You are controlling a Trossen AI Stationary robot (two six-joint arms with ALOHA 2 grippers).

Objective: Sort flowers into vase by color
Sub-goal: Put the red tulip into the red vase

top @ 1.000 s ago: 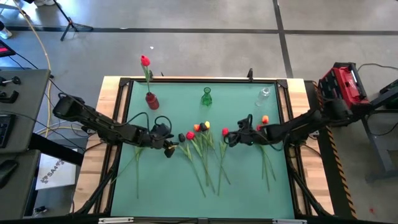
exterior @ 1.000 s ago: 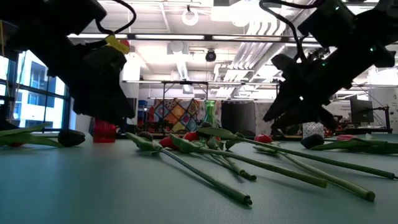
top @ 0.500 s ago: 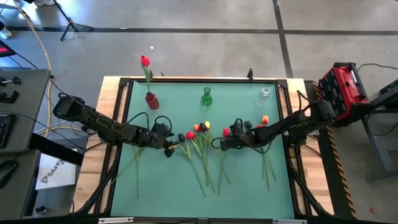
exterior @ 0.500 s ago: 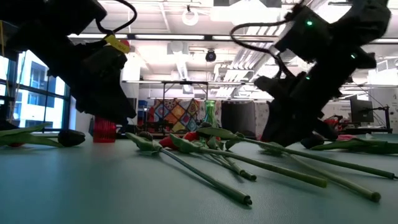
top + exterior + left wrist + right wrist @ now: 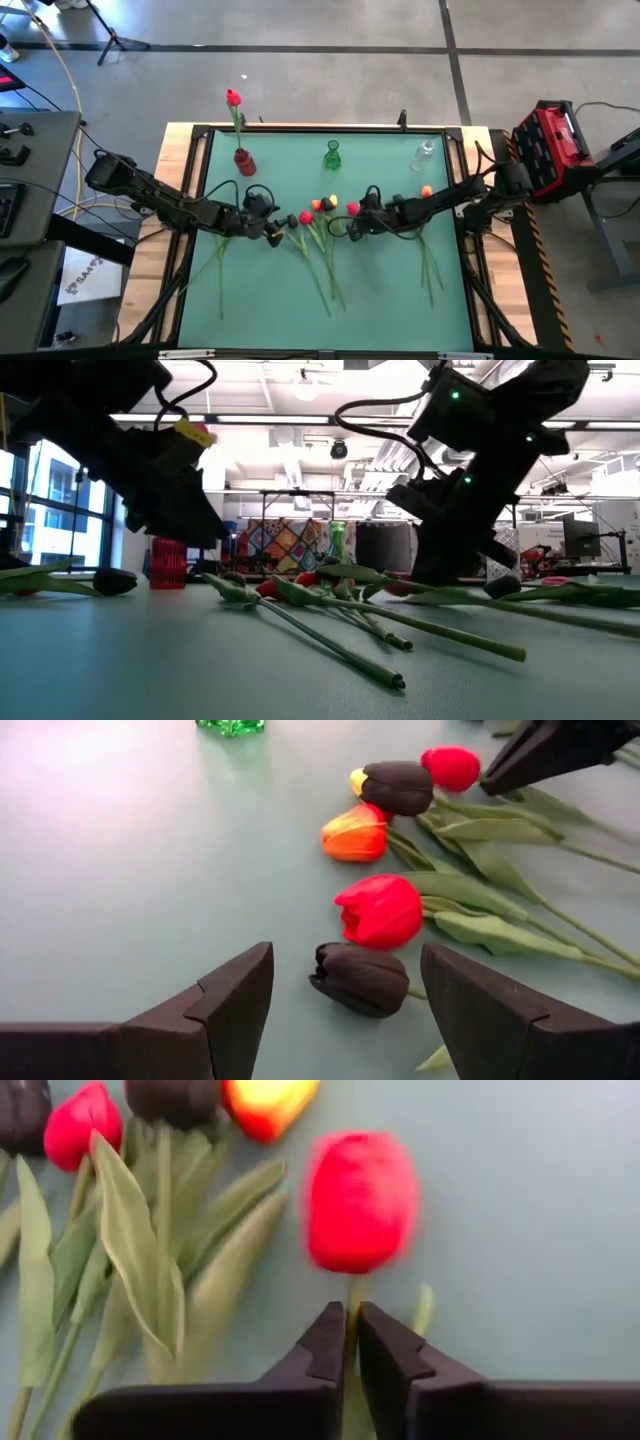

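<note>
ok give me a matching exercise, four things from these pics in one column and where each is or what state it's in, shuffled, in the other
Things:
1. left gripper
2. right gripper
3. red vase
4. green vase

States:
A. holds one red flower, upright
B. jaws shut on a red flower's stem
C. no flower in it
D. jaws open either side of a black flower

Pairs: 1-D, 2-B, 3-A, 4-C
</note>
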